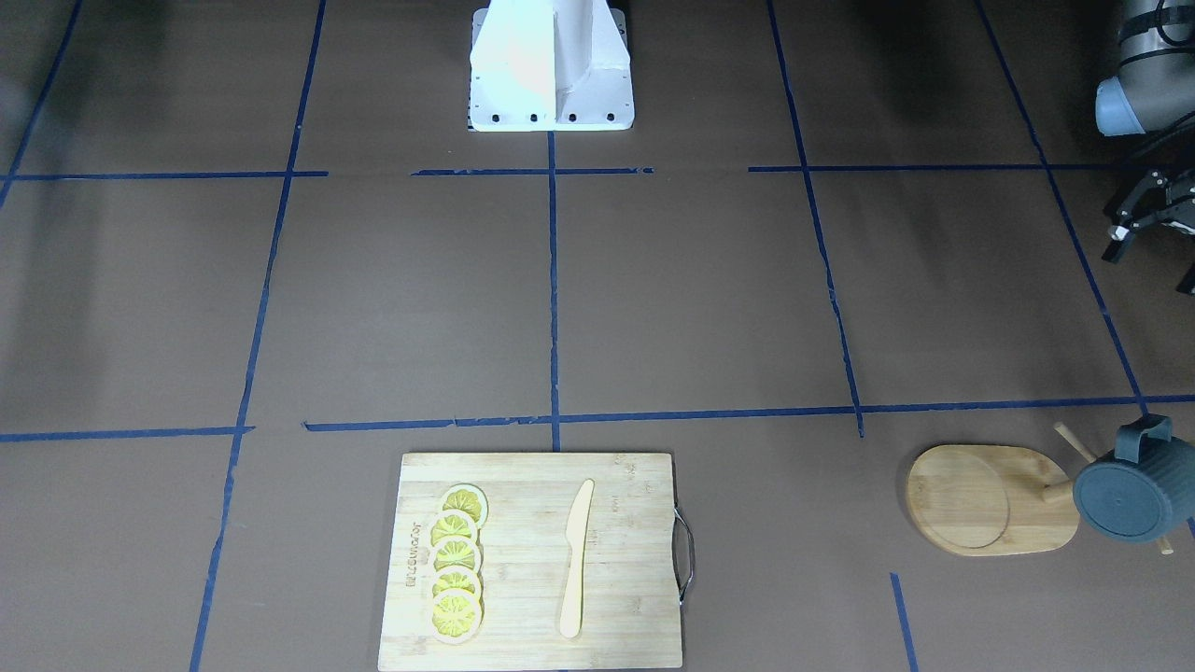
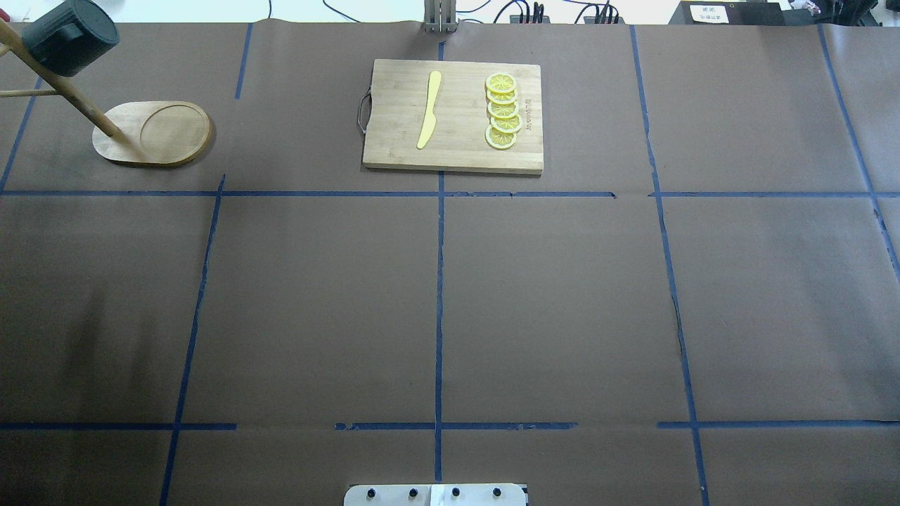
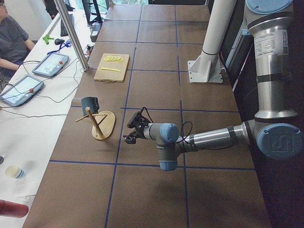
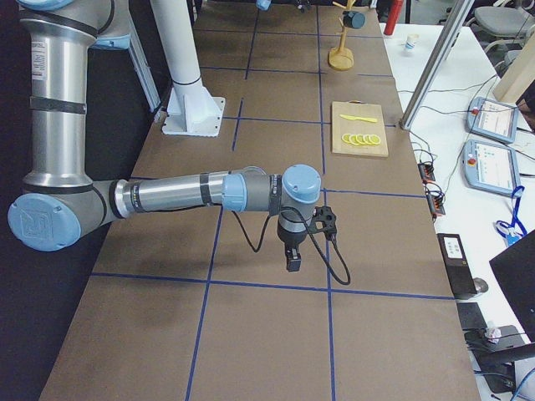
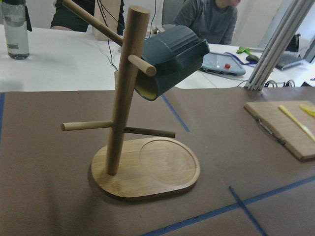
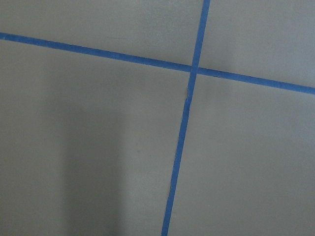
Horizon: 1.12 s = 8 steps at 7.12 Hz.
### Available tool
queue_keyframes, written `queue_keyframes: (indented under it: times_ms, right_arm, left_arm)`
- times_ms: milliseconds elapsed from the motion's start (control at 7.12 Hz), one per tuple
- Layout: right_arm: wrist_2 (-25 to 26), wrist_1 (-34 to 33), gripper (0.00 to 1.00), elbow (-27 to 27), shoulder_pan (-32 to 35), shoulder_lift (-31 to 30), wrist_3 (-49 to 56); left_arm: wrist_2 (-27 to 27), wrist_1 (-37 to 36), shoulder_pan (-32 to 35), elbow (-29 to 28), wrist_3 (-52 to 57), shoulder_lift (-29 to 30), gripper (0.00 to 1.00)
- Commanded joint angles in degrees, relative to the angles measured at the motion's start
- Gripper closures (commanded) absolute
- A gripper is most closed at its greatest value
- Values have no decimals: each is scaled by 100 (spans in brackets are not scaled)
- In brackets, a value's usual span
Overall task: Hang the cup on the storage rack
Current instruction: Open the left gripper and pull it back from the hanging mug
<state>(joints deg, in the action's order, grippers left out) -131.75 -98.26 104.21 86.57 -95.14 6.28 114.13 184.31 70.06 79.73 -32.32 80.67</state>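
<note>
The dark blue-grey cup (image 5: 172, 54) hangs by its handle on an upper peg of the bamboo storage rack (image 5: 123, 98), mouth tilted down. In the overhead view the cup (image 2: 69, 43) and rack (image 2: 162, 133) are at the far left. They also show in the front view, cup (image 1: 1130, 499) and rack (image 1: 990, 499). My left gripper (image 1: 1153, 252) is open and empty, well back from the rack; it also shows in the exterior left view (image 3: 129, 135). My right gripper (image 4: 292, 259) hangs over bare table far from the rack; it is open.
A bamboo cutting board (image 2: 453, 116) with a metal handle holds a pale knife (image 2: 429, 109) and several lemon slices (image 2: 503, 112) at the table's far middle. The white robot base (image 1: 551, 65) stands at the near edge. Operators sit beyond the far edge (image 3: 12, 40).
</note>
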Motion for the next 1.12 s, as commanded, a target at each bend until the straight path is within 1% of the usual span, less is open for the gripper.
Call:
queue_keyframes:
  times_ms: [0, 281, 421, 562, 702, 843, 983]
  right_arm:
    - [0, 0, 0, 3, 0, -5, 14]
    - [0, 0, 0, 3, 0, -13, 5]
    - [0, 0, 0, 3, 0, -13, 5]
    - [-9, 0, 0, 3, 0, -13, 5]
    - [-9, 0, 0, 3, 0, -13, -4]
    - [-9, 0, 0, 3, 0, -13, -4]
    - [-9, 0, 0, 3, 0, -22, -4]
  left_arm:
    - [-22, -1460, 759, 25, 1984, 19, 0]
    - [-58, -2867, 1140, 42, 3489, 72, 0]
    - [-49, -3535, 1263, 156, 3748, 89, 0]
    - [-49, -4395, 1282, 470, 4038, 98, 0]
    - [-92, -5552, 1343, 969, 4528, 142, 0]
    - [-676, -6634, 1413, 1409, 4802, 203, 0]
    - [-777, -7819, 1440, 1596, 4831, 387, 0]
